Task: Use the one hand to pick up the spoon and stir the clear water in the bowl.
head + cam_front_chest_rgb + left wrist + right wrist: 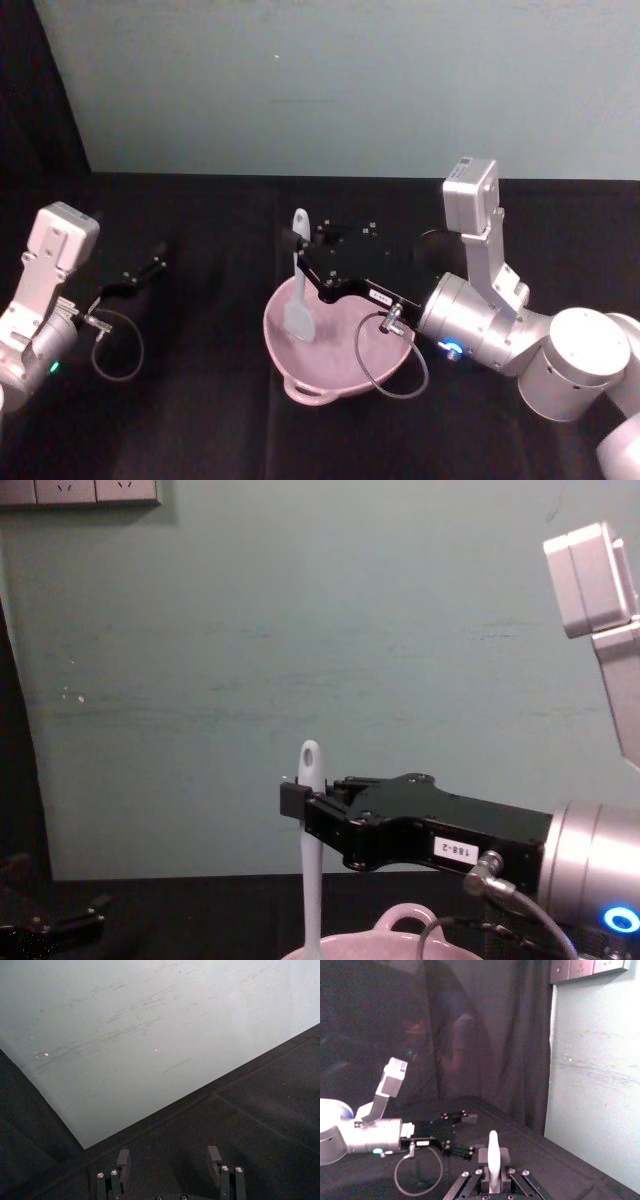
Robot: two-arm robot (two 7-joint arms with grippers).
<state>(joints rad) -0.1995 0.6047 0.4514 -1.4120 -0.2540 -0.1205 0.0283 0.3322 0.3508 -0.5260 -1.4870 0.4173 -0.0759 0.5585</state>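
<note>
My right gripper (pixel 300 258) reaches in from the right over the pale pink bowl (pixel 345 365) and is shut on the white spoon (pixel 298 318). The spoon stands nearly upright. Its broad end is down inside the bowl and its holed handle end rises above the fingers. In the chest view the spoon (pixel 311 860) passes through the right gripper (pixel 295 802), above the bowl (pixel 350 950). The right wrist view has the spoon handle (pixel 493 1152) clamped in the right gripper (pixel 493 1161). I cannot make out the water. My left gripper (pixel 150 270) rests open at the left.
The table is covered in black cloth (pixel 200 420), with a pale green wall (pixel 330 80) behind it. A grey cable loop (pixel 395 370) hangs from the right wrist over the bowl's near side. The left gripper (pixel 169 1160) faces the wall, with nothing between its fingers.
</note>
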